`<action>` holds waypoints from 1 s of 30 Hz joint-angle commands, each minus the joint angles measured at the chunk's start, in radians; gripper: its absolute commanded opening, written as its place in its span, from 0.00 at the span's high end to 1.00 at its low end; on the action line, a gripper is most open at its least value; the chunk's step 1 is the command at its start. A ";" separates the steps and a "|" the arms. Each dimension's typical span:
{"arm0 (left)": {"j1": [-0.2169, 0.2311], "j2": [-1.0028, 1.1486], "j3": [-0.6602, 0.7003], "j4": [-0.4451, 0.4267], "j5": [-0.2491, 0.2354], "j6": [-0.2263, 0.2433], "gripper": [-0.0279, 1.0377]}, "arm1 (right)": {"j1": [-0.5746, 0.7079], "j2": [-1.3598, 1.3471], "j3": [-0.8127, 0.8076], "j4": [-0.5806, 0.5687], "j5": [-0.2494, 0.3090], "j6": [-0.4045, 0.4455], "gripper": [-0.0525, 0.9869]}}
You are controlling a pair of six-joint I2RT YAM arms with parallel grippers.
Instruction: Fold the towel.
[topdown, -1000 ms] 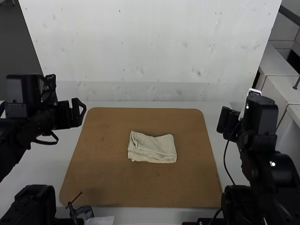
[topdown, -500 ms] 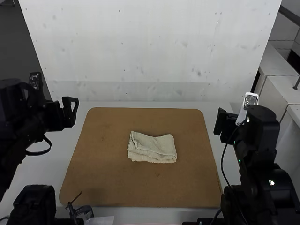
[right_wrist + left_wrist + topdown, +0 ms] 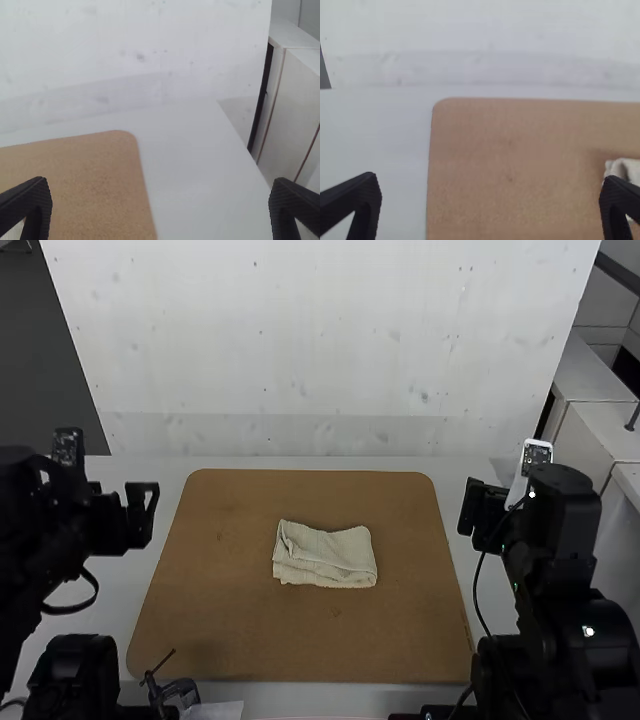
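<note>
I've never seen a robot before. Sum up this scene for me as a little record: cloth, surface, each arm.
towel: cream, folded, a bit rumpled
surface: brown board on a white table
left arm: left of the board, jaws open, empty
right arm: right of the board, jaws open, empty

Can't follow the left arm (image 3: 40, 530) at 9 o'clock from the board (image 3: 230, 630), or the right arm (image 3: 570, 580) at 3 o'clock, past the high view's edges. Can't count the towel's (image 3: 325, 558) hidden layers; find it cut off in the left wrist view. Can't identify a pale sliver (image 3: 13, 232) in the right one.
</note>
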 commanded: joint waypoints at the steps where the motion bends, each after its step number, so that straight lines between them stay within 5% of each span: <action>1: 0.011 -0.010 -0.019 -0.073 -0.063 0.099 0.04 | 0.010 -0.012 0.066 -0.062 -0.014 0.000 0.04; 9: 0.011 -0.010 -0.019 -0.188 -0.084 0.107 0.05 | 0.017 -0.003 0.116 -0.363 -0.066 0.072 0.03; 14: 0.016 -0.015 -0.020 -0.188 -0.078 0.108 0.05 | 0.017 -0.003 0.128 -0.501 -0.115 0.108 0.03; 21: 0.020 -0.015 -0.019 -0.188 -0.061 0.108 0.05 | 0.021 -0.011 0.128 -0.558 -0.127 0.106 0.03; 30: 0.020 -0.016 -0.019 -0.188 -0.061 0.104 0.05 | 0.019 -0.006 0.099 -0.433 -0.123 0.091 0.03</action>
